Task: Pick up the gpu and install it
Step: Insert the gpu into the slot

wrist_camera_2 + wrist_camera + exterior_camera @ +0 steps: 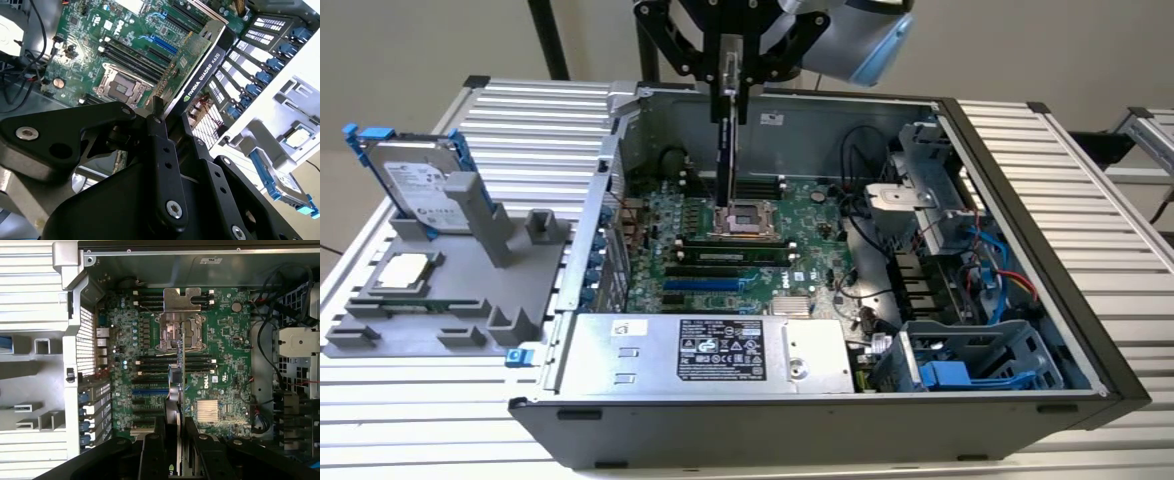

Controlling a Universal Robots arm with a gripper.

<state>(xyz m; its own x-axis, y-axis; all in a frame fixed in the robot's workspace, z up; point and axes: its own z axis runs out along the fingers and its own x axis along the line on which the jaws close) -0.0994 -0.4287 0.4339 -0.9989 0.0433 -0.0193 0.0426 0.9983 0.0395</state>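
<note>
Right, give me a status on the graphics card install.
Done: the pickup. The gripper is shut on the thin black graphics card with a green back, held edge-on. In hand: the card hangs above the green motherboard inside the open grey computer case, near the square CPU socket. Left: seating it. The card sits in no slot yet, and the blue expansion slot is empty.

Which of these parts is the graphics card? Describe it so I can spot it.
Find the open computer case; above its green motherboard hangs the black claw. The thin card it grips, hanging on edge, is the gpu. Unlike the silver hard drive in the grey holder beside the case, it is black with a green back.
</note>
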